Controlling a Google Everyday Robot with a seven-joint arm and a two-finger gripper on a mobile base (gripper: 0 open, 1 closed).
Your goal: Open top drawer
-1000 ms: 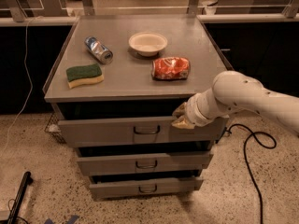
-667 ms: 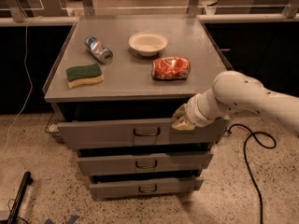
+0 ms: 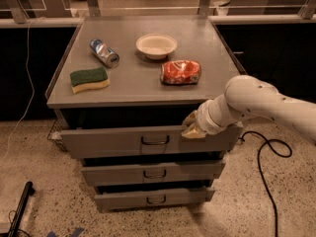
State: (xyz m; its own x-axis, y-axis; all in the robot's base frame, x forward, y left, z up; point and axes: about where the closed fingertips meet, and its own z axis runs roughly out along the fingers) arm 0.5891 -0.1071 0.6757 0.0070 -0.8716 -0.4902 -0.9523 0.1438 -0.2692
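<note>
While top drawer [image 3: 111, 143] stands ajar, claw [image 3: 189, 126] at rim.

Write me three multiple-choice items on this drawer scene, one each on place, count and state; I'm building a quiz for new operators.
1. Where is the tool?
A. raised high, touching nothing
B. at the top drawer's upper edge, right of its handle
C. out of view

2. How many drawers show?
A. two
B. three
C. five

3. The top drawer is:
A. shut flush
B. pulled partly out
C. taken out entirely

Key: 1B, the tool sits at that edge. 2B, the middle drawer and bottom drawer lie under the top one. 3B, a dark gap shows behind its front.
</note>
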